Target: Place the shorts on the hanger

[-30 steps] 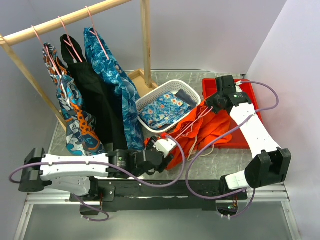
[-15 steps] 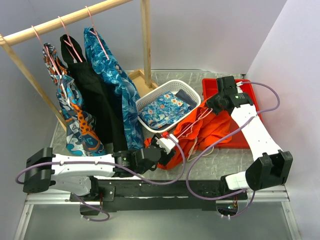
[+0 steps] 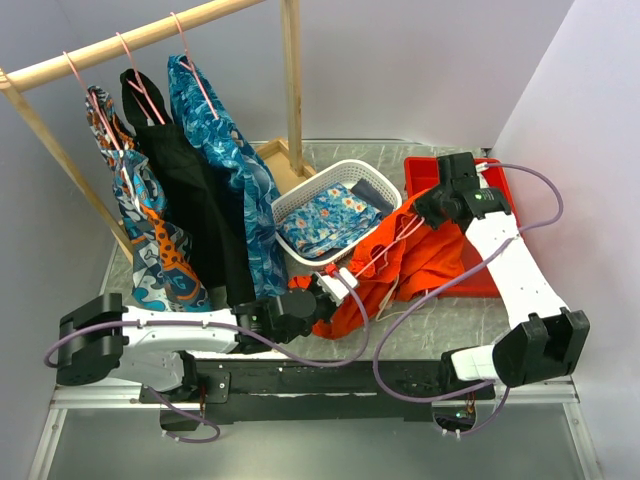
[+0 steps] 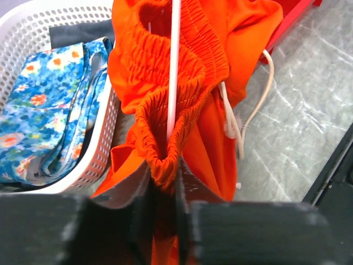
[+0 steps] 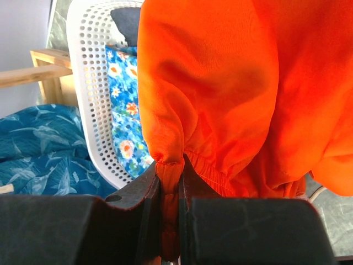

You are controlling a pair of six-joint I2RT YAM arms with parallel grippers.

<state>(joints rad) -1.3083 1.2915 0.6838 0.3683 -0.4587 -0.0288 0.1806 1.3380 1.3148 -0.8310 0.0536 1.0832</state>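
The orange shorts (image 3: 405,262) hang stretched between my two grippers, in front of the basket. My left gripper (image 3: 322,296) is shut on a bunched fold of the elastic waistband (image 4: 165,110), its jaws pinching the fabric (image 4: 164,165). The hanger shows as a thin pale pink wire (image 4: 174,66) running through the waistband down toward those jaws, and as thin lines (image 3: 385,248) across the shorts from above. My right gripper (image 3: 441,205) is shut on the waistband of the shorts (image 5: 170,165) at the far end. The white drawstring (image 4: 242,124) dangles onto the table.
A white perforated basket (image 3: 300,205) with a folded blue floral cloth (image 3: 332,222) stands just behind the shorts. A red tray (image 3: 425,170) lies at the back right. The wooden rail (image 3: 130,40) at the back left carries a black garment (image 3: 190,215) and patterned garments on pink hangers.
My left gripper has moved in toward the shorts and shut on the waistband. The right gripper has barely moved.
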